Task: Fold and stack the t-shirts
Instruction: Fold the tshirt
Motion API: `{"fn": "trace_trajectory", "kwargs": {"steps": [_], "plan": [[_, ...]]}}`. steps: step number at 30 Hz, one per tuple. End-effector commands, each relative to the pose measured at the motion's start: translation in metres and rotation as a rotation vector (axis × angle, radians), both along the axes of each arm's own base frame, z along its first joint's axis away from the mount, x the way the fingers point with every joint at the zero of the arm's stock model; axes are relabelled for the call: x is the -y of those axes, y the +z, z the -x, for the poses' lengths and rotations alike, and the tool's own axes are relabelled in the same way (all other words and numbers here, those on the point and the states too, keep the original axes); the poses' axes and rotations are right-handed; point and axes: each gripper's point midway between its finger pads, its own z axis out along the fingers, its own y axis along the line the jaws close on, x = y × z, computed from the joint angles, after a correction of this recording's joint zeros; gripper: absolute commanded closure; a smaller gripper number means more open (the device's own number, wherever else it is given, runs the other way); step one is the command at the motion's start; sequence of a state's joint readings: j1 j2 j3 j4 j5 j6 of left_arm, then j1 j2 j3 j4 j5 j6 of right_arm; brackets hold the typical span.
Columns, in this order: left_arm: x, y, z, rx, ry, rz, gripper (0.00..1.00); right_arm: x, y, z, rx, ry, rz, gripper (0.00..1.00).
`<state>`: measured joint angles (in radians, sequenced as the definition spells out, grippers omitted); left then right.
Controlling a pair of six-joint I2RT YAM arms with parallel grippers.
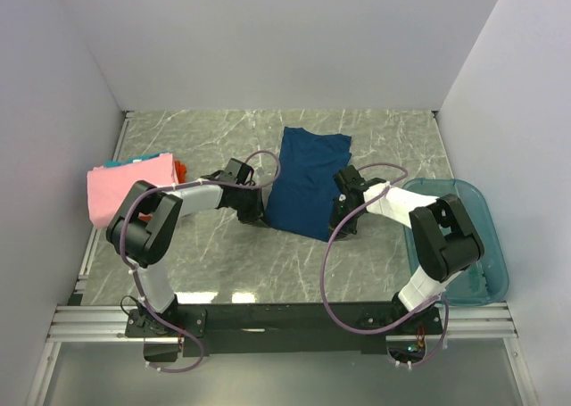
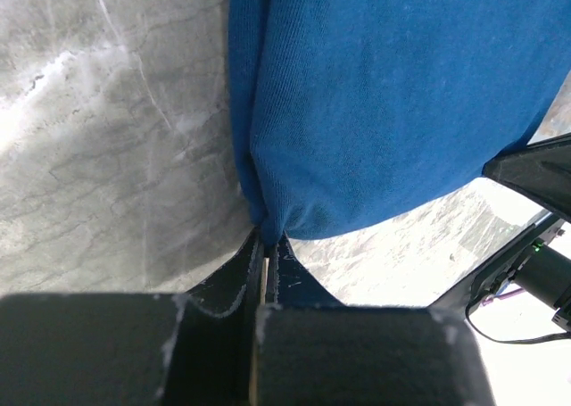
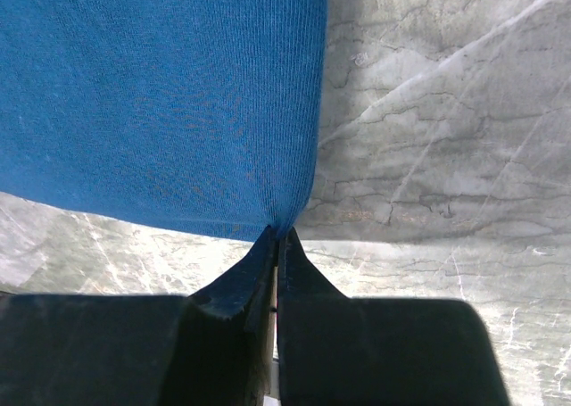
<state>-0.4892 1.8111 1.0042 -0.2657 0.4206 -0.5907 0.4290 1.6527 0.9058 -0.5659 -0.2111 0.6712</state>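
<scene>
You are gripping the dark navy-blue t-shirt (image 1: 308, 181) with both arms. Your left gripper (image 2: 267, 239) is pinching its near left corner, fingers pressed together on a fold of cloth. Your right gripper (image 3: 276, 234) is clamping the near right corner the same way. The shirt is lying at the middle of the marble table (image 1: 393, 143). At the left edge, 1 pink t-shirt (image 1: 125, 196) is sitting folded, with a teal t-shirt (image 1: 118, 163) and an orange t-shirt (image 1: 181, 169) peeking out at its far side. The plastic tub (image 1: 486, 272) is standing at the right.
</scene>
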Motion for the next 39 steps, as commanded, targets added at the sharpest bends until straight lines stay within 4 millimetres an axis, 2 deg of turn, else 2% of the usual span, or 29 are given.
{"fn": "trace_trajectory", "kwargs": {"steps": [1,7,14,23,28,32,37,39], "plan": [[-0.012,-0.007,-0.003,0.043,0.020,-0.069,1.00,0.011,-0.009,0.009,-0.030,0.016,0.075,1.00],[-0.017,0.005,0.001,0.072,0.040,-0.069,1.00,0.016,-0.008,0.013,-0.033,0.007,0.092,1.00],[-0.020,0.010,0.006,0.081,0.052,-0.063,1.00,0.022,-0.008,0.021,-0.044,0.006,0.110,1.00],[-0.021,0.021,0.013,0.087,0.044,-0.055,1.00,0.028,0.005,0.034,-0.053,0.029,0.123,1.00],[-0.026,0.037,0.020,0.102,0.045,-0.057,1.00,0.026,0.025,0.049,-0.046,0.055,0.124,1.00],[-0.029,0.053,0.035,0.096,0.044,-0.030,1.00,0.026,0.041,0.064,-0.042,0.055,0.127,1.00],[-0.034,0.081,0.058,0.093,0.044,-0.007,1.00,0.027,0.070,0.087,-0.037,0.049,0.108,1.00],[-0.034,0.092,0.063,0.099,0.042,0.007,1.00,0.023,0.087,0.089,-0.004,0.043,0.089,1.00]]}}
